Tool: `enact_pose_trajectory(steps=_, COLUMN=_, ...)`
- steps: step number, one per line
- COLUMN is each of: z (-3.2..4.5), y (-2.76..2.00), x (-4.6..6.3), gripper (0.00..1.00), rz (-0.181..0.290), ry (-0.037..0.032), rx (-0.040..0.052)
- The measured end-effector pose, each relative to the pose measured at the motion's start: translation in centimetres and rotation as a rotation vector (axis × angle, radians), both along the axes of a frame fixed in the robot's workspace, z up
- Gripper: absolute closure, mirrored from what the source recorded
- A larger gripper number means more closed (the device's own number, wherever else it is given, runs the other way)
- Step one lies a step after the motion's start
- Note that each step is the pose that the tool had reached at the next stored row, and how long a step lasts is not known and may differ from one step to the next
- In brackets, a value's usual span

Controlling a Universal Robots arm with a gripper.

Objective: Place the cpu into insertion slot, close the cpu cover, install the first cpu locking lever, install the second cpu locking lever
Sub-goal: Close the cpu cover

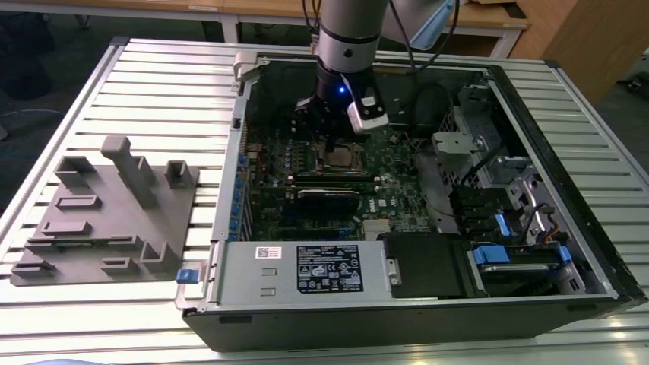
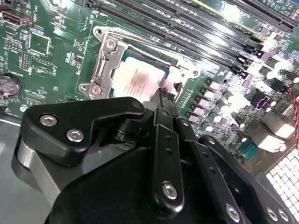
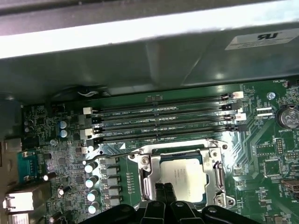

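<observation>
Cpu [image 3: 183, 176] sits in its socket, cover [image 3: 148, 173] seemingly down around it, just at 5 o'clock of the gripper [image 1: 330, 148] in the exterior view. Fingers [image 2: 164, 122] are pinched together and hold nothing. This looks like lever work, so press on metal, never on the chip.

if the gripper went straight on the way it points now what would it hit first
Probably the cpu, close to its edge. The gripper hangs right over the border with the metal cover, so it might touch that frame first; depth is unclear.
</observation>
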State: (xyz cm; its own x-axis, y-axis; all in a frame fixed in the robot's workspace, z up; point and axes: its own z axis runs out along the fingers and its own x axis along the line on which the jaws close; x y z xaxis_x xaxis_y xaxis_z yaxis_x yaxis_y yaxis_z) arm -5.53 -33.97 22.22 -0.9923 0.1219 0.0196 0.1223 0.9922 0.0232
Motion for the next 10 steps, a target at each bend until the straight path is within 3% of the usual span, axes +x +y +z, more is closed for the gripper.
enact_pose_trajectory(steps=4, z=-0.42, y=0.00, x=-0.17, gripper=0.89, rz=0.000, ry=-0.0035, rx=-0.0001)
enact_pose_trajectory(steps=10, z=-0.82, y=0.00, x=-0.88, gripper=0.89, rz=0.004, ry=-0.0278, rx=0.0001)
